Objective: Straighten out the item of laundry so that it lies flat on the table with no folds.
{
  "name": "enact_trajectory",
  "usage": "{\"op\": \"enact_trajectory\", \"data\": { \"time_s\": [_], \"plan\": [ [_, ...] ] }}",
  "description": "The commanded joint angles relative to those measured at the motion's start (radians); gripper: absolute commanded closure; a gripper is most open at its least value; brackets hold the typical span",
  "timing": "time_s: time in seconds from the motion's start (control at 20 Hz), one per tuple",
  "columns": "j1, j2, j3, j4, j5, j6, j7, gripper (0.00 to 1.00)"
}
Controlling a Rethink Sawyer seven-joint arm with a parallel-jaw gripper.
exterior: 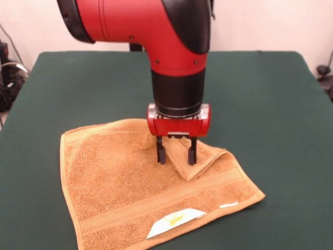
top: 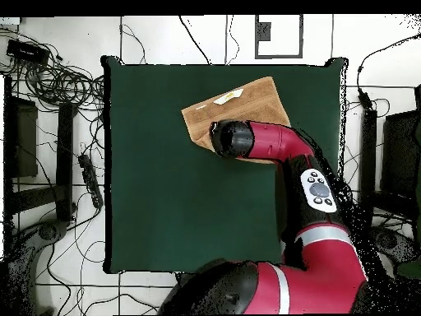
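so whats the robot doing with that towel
The red Sawyer arm is working on flattening an orange-tan towel on the green table. Its gripper is down at a corner that lies folded over onto the towel, fingers open on either side of the flap. The rest of the towel looks mostly flat, with its white label at the near edge, so that fold remains to be undone.

I see even, bright room light, soft shadow under the red and black arm [exterior: 177,62], no glare.
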Motion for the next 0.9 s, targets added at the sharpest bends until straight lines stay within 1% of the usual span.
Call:
{"op": "enact_trajectory", "data": {
  "time_s": [0.05,0.15,0.2,0.7,0.9],
  "plan": [
    [-0.01,0.056,0.11,0.078,-0.028,-0.004,-0.033,0.0],
    [-0.014,0.056,0.113,0.082,-0.03,-0.012,-0.033,0.0],
    [-0.016,0.056,0.116,0.083,-0.032,-0.015,-0.033,1.0],
    [-0.013,0.055,0.117,0.072,-0.038,-0.015,-0.025,1.0],
    [-0.004,0.052,0.105,0.073,-0.035,-0.019,-0.005,1.0]
  ]
}}
